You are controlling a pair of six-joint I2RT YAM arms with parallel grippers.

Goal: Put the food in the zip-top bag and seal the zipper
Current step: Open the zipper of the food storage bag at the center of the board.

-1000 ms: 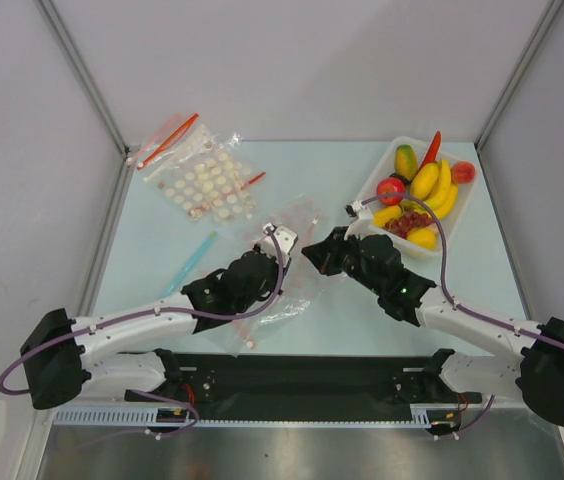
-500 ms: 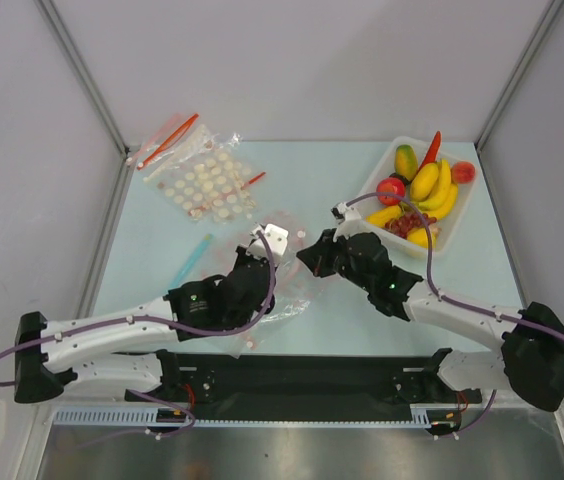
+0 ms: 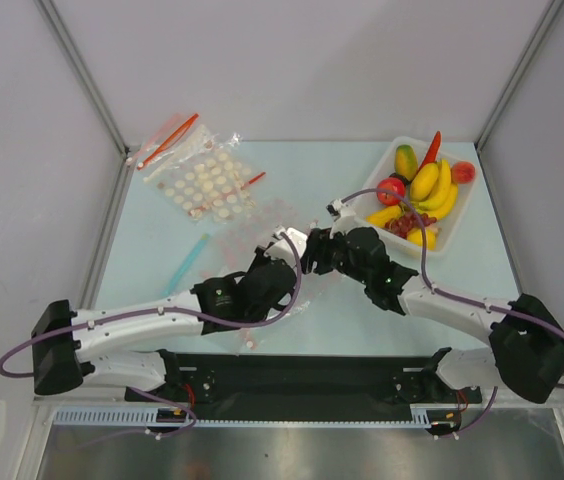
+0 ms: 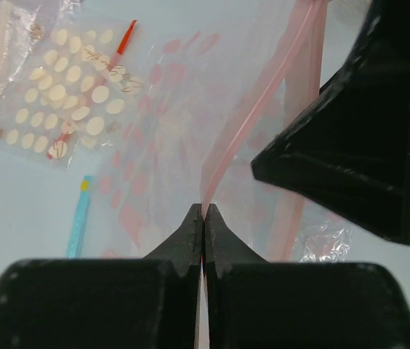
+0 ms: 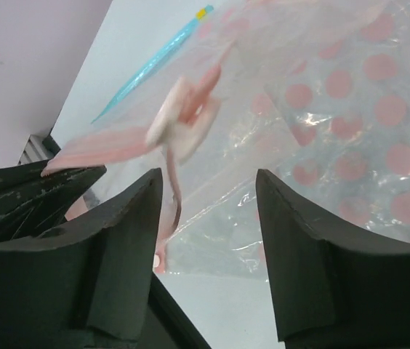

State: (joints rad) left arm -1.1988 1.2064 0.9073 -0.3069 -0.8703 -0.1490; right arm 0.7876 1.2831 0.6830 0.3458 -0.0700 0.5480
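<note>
One tray (image 3: 462, 215), one chili (image 3: 432, 148), one apple (image 3: 391, 190)

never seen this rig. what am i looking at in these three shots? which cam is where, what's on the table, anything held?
Two robot arms are bolted at the near edge of a table, and each ends in a two-finger gripper. The wide picture comes from a fixed camera above and behind the arms. The other two come from cameras on the wrists, so each shows its own black fingers.

On the table, a white tray of toy food sits at the far right. Bags with white dots lie at the far left, with a thin blue strip nearer. A clear zip-top bag is in the middle.

The left gripper is shut on the bag's pink zipper. The right gripper is open and holds nothing; the bag's plastic shows between its fingers.
</note>
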